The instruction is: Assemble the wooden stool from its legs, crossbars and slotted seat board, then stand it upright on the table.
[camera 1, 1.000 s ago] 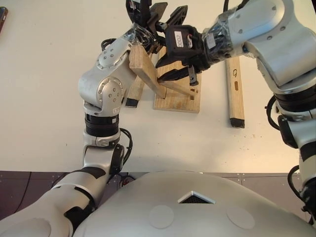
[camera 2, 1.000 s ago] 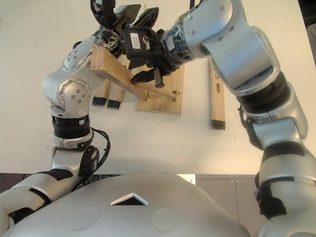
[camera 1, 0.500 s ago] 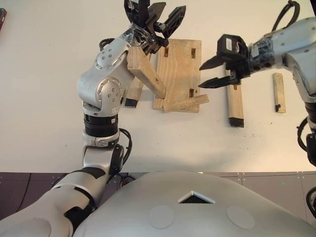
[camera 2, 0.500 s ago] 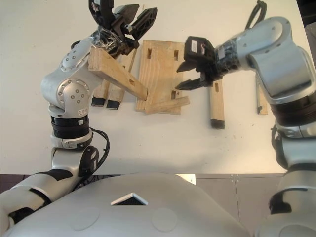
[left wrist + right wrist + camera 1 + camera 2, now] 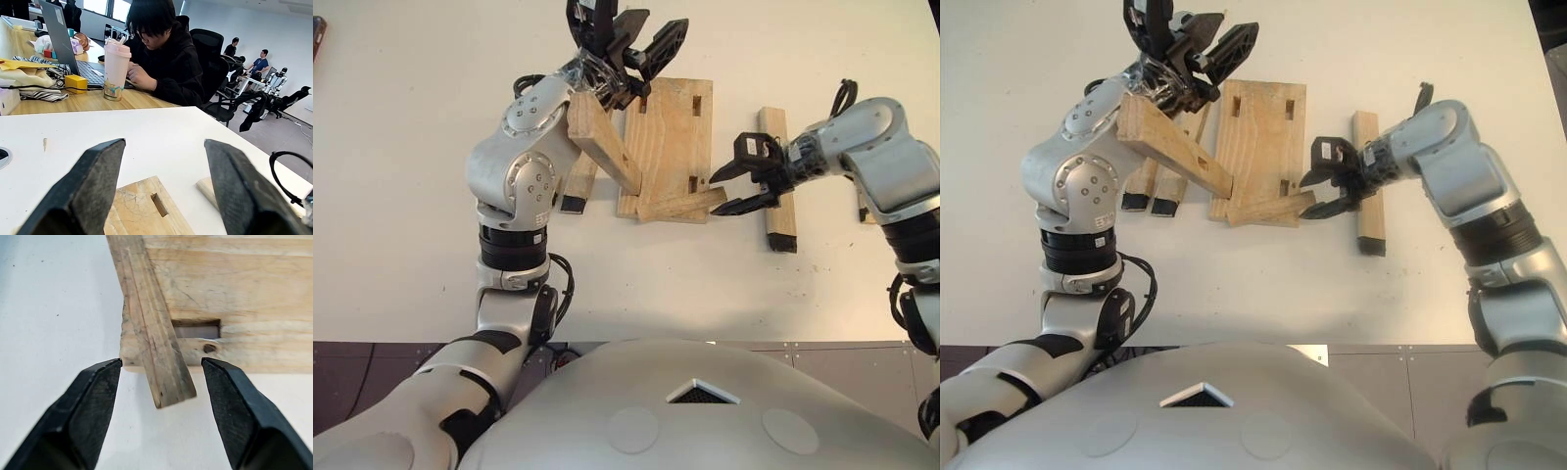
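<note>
Now the right tool (image 5: 715, 195) sits wide open astride the end of the crossbar (image 5: 680, 205) lying across the near edge of the seat board (image 5: 671, 127), the left tool (image 5: 165, 143) wide open above its far edge.

crossbar (image 5: 680, 206) on seat board (image 5: 668, 132), leg (image 5: 781, 223) right

Head eyes look down; right wrist camera close to seat board (image 5: 234, 293).
</note>
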Motion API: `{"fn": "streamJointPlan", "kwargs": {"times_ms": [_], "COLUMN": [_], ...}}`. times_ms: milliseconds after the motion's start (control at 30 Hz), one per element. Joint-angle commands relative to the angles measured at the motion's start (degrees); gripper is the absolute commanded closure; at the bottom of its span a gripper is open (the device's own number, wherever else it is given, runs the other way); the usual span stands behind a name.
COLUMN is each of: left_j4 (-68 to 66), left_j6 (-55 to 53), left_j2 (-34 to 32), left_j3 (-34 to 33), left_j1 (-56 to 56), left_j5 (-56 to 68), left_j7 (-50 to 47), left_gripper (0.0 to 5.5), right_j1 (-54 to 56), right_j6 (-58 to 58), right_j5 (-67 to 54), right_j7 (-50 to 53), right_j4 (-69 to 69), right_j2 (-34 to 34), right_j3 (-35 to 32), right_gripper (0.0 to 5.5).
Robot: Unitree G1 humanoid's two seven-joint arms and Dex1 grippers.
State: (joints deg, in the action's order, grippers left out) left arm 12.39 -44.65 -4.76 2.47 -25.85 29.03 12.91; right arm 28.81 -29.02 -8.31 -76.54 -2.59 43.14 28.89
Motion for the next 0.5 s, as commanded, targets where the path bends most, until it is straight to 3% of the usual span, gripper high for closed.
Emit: {"fn": "streamJointPlan", "kwargs": {"times_ms": [33,167,267,500], "left_j4": [-0.1,-0.3,-0.3,-0.2], "left_j6": [-0.9,-0.7,-0.7,-0.6], "left_j2": [-0.6,-0.4,-0.1,0.3], "left_j3": [0.2,0.3,0.3,0.1], "left_j1": [-1.1,-1.0,-1.1,-0.9], "left_j5": [-0.7,-1.0,-1.2,-1.5], "left_j7": [0.3,0.3,0.2,0.1], "left_gripper": [2.53,2.53,2.53,2.53], "right_j1": [-0.7,-0.9,-1.2,-0.8], "right_j6": [0.8,6.6,13.6,16.0], "right_j5": [1.0,4.0,8.1,11.2], "right_j7": [0.6,0.8,1.1,4.1], "right_j4": [-0.8,-1.9,-3.1,-3.7], "right_j2": [-1.3,-0.5,0.0,-0.5], "right_j3": [0.0,1.4,3.2,1.8], "right_gripper": [2.50,2.71,3.19,4.21]}}
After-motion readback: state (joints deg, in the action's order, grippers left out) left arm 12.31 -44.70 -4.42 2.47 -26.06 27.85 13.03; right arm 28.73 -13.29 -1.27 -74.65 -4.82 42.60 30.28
